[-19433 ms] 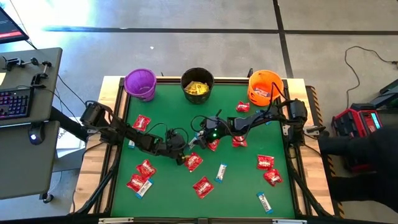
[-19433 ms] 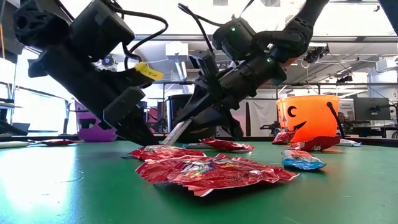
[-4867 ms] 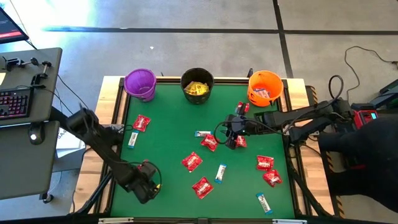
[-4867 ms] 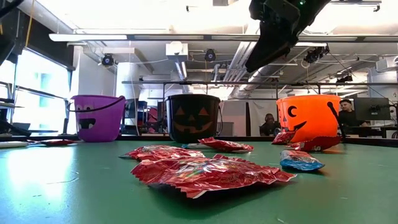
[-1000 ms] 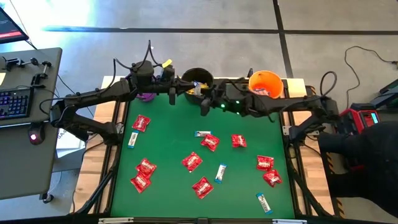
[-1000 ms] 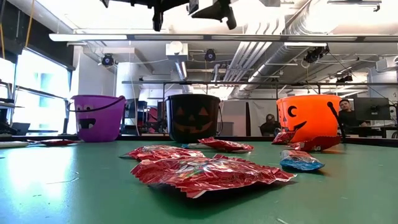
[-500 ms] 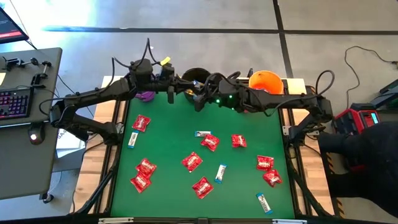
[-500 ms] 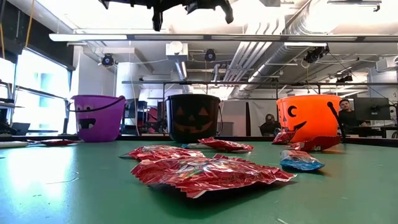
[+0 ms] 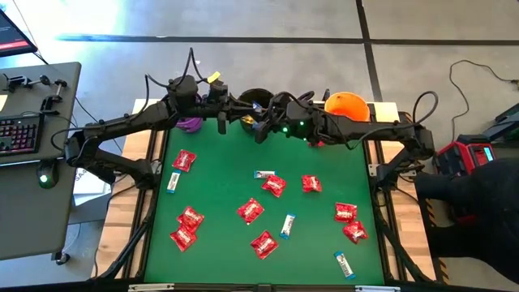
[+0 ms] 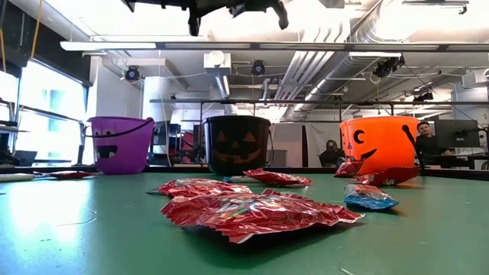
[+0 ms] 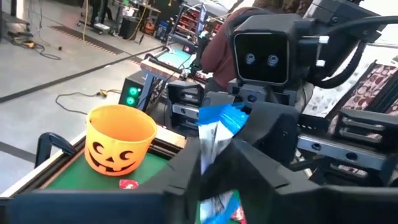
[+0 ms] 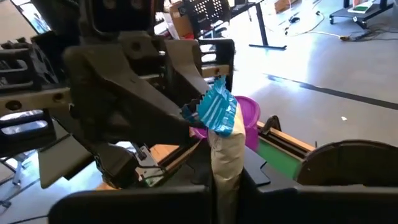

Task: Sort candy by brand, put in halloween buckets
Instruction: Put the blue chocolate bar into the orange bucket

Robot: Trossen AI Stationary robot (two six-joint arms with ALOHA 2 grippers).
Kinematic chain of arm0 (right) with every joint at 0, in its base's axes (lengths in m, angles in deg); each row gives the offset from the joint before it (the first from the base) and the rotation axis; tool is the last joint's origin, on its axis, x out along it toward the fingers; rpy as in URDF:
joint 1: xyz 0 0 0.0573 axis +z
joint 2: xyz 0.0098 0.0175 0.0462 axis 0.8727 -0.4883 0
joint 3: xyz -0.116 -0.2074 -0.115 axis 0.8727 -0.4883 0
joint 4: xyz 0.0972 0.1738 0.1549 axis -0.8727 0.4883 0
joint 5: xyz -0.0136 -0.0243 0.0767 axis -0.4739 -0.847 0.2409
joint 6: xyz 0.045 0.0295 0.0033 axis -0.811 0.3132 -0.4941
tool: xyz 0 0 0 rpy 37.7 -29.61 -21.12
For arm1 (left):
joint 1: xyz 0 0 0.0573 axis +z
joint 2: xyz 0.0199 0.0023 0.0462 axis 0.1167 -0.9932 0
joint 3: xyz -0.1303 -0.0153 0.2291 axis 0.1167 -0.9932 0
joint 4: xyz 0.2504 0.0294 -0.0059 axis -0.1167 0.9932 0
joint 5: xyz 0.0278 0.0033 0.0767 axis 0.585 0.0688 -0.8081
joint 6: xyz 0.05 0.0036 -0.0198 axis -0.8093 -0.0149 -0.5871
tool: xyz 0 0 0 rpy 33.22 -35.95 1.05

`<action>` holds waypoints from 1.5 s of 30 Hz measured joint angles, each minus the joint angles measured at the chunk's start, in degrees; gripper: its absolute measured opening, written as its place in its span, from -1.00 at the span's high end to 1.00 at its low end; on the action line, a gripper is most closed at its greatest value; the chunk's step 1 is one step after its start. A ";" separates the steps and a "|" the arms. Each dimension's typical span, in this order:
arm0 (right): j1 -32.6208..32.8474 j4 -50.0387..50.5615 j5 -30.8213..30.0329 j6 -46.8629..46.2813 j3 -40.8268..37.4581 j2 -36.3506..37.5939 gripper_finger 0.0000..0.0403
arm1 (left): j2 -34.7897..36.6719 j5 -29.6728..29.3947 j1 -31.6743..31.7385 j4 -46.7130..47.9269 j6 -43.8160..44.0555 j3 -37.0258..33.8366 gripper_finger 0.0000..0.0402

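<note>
High above the table's far edge, in front of the black bucket (image 9: 253, 99), my two grippers meet tip to tip. Between them stands a slim white-and-blue candy bar (image 12: 219, 118). My right gripper (image 9: 259, 128) is shut on it, and my left gripper (image 9: 235, 120) is right at the bar's other end (image 11: 217, 127). The purple bucket (image 10: 118, 143) stands at the far left, mostly under my left arm, and the orange bucket (image 10: 380, 143) at the far right. Red packets (image 9: 250, 211) and more bars (image 9: 288, 225) lie flat on the green table. My right gripper pinches the bar's white lower part (image 12: 227, 168) between its two fingers, coming roughly level from the table's right. The bar stands up from the fingers, with its crimped blue end (image 12: 214, 109) on top, lifted far clear of the table.
Yellow candy lies in the black bucket. Several red packets (image 9: 185, 160) and a few bars (image 9: 345, 264) are scattered over the mat's middle and near half. A keyboard desk (image 9: 32, 122) stands left of the table. People show in the room beyond.
My right gripper has moved well up and toward the table's far side, closing in on my left gripper above the far edge. The candy on the table and the buckets lie as before.
</note>
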 joint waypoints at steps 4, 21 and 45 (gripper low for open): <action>-1.87 5.10 0.00 -0.47 0.00 1.93 0.94 | 0.00 -0.11 1.36 0.01 -0.04 0.00 0.40; -27.25 51.62 5.90 0.83 0.00 15.08 0.95 | 0.00 -6.51 6.77 1.26 -2.65 -0.02 0.32; -51.00 52.96 16.24 9.87 -20.54 14.96 0.95 | 0.00 -14.65 7.08 0.88 -2.07 -0.02 0.34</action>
